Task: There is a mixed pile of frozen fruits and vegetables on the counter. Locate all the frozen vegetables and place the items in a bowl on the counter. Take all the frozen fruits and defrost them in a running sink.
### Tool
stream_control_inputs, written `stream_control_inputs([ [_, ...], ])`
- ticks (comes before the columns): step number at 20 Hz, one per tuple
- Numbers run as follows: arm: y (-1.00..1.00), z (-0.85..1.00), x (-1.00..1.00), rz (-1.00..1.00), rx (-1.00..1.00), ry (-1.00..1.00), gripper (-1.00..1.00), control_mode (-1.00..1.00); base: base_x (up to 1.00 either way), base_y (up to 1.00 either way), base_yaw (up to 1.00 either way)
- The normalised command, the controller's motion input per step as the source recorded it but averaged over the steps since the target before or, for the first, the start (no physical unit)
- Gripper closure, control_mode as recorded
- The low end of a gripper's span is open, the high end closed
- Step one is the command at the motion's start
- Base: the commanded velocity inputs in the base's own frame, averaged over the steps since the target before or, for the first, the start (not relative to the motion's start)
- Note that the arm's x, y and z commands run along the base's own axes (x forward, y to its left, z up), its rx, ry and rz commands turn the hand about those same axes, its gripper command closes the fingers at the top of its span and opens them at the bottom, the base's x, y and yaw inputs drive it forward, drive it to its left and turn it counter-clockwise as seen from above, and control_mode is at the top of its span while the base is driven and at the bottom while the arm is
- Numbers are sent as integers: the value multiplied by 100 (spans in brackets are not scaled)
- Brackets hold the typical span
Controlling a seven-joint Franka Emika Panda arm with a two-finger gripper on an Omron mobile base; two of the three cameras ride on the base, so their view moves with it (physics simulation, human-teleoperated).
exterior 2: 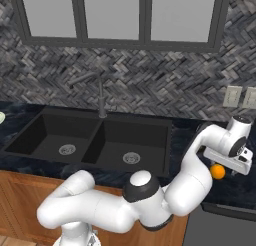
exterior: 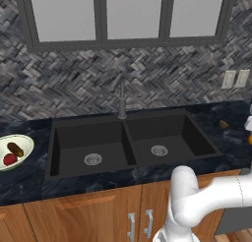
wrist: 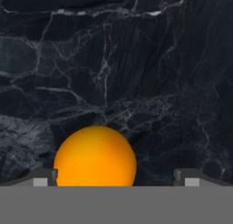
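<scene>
In the hand view the gripper [wrist: 116,181] shows just its two finger tips [wrist: 44,178] at the bottom edge, cut off by the frame, standing wide apart with nothing pinched between them; the orange ball [wrist: 95,156] sits in that gap, nearer the tip at 8 o'clock than the one at 4 o'clock, its lower part cut off, so whether it touches either tip cannot be made out. Around it lies the dark marbled counter [wrist: 136,68]. In the right base view the hand hangs at 3 o'clock of the picture over the counter right of the black double-basin sink [exterior 2: 90,140], and the ball peeps out below it at about 7 o'clock of the wrist, partly hidden by the arm. In the left base view the ball is a sliver at the right edge, mostly cut off, with a yellowish-olive lump [exterior: 223,124] on the counter at 10 o'clock from it. At 9 o'clock of that picture the pale bowl [exterior: 25,142] is cropped by the left edge and holds a red round item [exterior: 10,159] and a dark brown oblong item [exterior: 15,149], lying close together
</scene>
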Motion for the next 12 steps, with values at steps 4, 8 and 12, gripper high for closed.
stream_control_inputs([
  [4, 0, -20, 0, 0, 1, 1, -100, -100, 0, 0, 0],
  [8, 2, -29, -4, 0, 0, 2, -100, -100, 0, 0, 0],
  [12, 0, -36, -11, 0, 0, 3, -100, -100, 0, 0, 0],
])
